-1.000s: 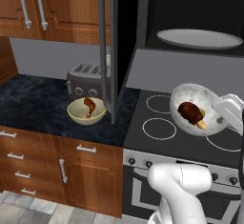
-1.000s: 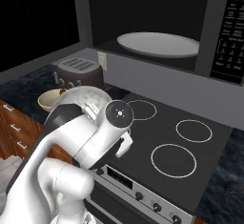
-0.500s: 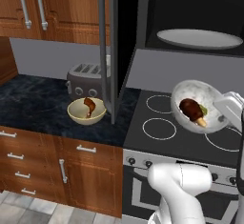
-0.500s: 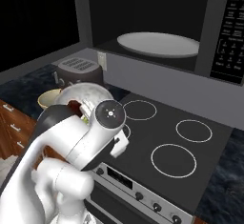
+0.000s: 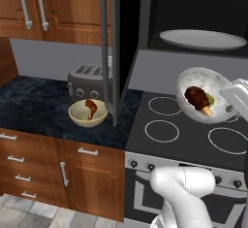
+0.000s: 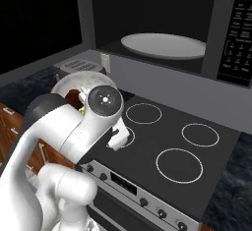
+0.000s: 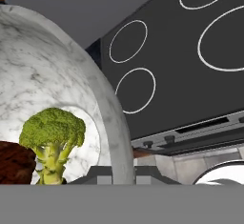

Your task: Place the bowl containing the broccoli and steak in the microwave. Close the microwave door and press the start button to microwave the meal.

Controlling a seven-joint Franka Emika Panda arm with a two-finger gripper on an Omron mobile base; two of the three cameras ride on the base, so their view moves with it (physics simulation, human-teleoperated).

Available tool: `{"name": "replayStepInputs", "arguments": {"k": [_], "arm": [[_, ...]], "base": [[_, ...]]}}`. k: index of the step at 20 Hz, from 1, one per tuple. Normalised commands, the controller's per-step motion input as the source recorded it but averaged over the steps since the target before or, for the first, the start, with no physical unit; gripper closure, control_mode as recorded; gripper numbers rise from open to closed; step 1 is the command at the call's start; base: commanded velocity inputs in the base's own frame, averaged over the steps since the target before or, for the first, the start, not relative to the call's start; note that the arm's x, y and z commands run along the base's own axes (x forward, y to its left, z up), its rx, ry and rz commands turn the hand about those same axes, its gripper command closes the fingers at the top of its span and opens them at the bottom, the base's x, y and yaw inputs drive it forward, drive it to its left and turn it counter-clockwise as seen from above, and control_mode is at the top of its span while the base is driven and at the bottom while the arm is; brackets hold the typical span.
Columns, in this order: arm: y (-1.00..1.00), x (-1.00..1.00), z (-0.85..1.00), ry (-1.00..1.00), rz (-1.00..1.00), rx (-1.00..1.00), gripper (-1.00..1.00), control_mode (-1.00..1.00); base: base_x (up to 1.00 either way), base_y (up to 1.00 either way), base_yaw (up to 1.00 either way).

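over the stovetop (image 5: 193,135) in the left base view: bowl (image 5: 203,96) held aloft, tilted, steak (image 5: 197,97) inside, below the open microwave (image 5: 193,23). in the right base view: bowl (image 6: 81,85) behind the arm. in the hand view: fingers (image 7: 125,176) clamped on the rim beside broccoli (image 7: 52,135); likely stiff, glossy, slippery, best kept level.

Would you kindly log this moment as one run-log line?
gripper: shut on bowl rim | bowl: tilted above stovetop | microwave: open, turntable bare

White marbled bowl (image 7: 57,70); green broccoli (image 7: 52,130); brown steak (image 5: 196,96).
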Motion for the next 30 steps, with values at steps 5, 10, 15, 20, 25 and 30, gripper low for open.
{"name": "replayStepInputs", "arguments": {"k": [5, 10, 15, 20, 25, 30], "arm": [[-0.11, 0.00, 0.45, 0.00, -0.06, -0.05, 1.00, -1.00], [-0.47, 0.00, 0.35, 0.00, -0.13, -0.05, 1.00, -1.00], [-0.35, 0.07, 0.41, -0.06, -0.14, -0.01, 1.00, -1.00], [-0.04, 0.17, 0.57, -0.06, -0.12, -0.01, 1.00, -1.00], [0.00, 0.29, 0.44, -0.02, -0.12, 0.00, 1.00, -1.00], [0.00, 0.38, 0.14, 0.00, -0.11, 0.00, 1.00, -1.00]], "base": [[0.00, 0.00, 0.00], [0.00, 0.00, 0.00], [0.00, 0.00, 0.00], [0.00, 0.00, 0.00], [0.00, 0.00, 0.00], [0.00, 0.00, 0.00]]}}
